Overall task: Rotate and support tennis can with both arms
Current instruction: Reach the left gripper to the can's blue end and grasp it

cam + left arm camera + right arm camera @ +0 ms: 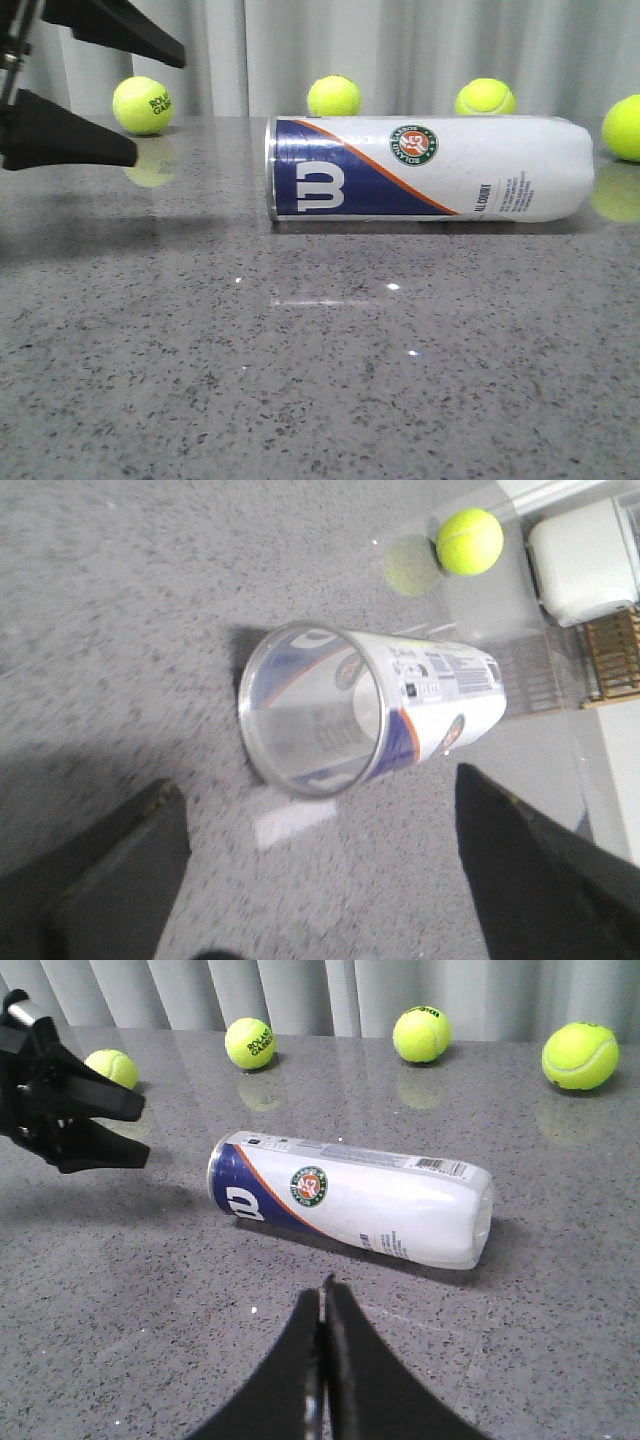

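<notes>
— While the tennis can (430, 167) lies on its side on the grey table (300, 380), where are the grippers?
— The left gripper (150, 100) hangs off the can's navy, metal-rimmed end, fingers spread wide and apart from it. Its wrist camera looks straight into that open end (312, 725).
— And the right one?
— The right gripper (322, 1320) sits near the can's long side, not touching, fingers pressed together with nothing between them.
— Anything else?
— Four tennis balls (334, 96) rest behind the can along the curtain.
</notes>
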Robot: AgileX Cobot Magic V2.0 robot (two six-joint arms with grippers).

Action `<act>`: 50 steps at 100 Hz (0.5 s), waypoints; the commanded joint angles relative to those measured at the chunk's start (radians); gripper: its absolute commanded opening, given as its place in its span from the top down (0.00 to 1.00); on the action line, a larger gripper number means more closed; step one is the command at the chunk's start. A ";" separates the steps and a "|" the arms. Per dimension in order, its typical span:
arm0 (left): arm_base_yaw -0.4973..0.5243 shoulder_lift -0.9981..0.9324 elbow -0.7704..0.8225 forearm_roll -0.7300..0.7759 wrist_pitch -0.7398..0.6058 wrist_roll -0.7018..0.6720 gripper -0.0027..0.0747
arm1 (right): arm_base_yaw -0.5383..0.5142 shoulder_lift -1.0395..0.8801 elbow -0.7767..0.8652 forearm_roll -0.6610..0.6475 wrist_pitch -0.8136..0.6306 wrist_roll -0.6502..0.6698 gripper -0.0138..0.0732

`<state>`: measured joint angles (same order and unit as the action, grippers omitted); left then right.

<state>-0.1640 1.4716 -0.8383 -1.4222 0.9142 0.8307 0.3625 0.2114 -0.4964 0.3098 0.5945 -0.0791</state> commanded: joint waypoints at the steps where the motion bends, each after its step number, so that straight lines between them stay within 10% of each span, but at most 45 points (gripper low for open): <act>1: -0.044 0.045 -0.077 -0.094 0.063 0.017 0.28 | -0.004 0.010 -0.025 0.012 -0.069 -0.010 0.92; 50: -0.275 0.354 -0.361 -0.228 0.171 0.017 0.28 | -0.004 0.010 -0.025 0.012 -0.069 -0.010 0.92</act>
<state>-0.4104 1.8441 -1.1465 -1.5665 1.0101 0.8432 0.3625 0.2114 -0.4964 0.3098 0.5945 -0.0791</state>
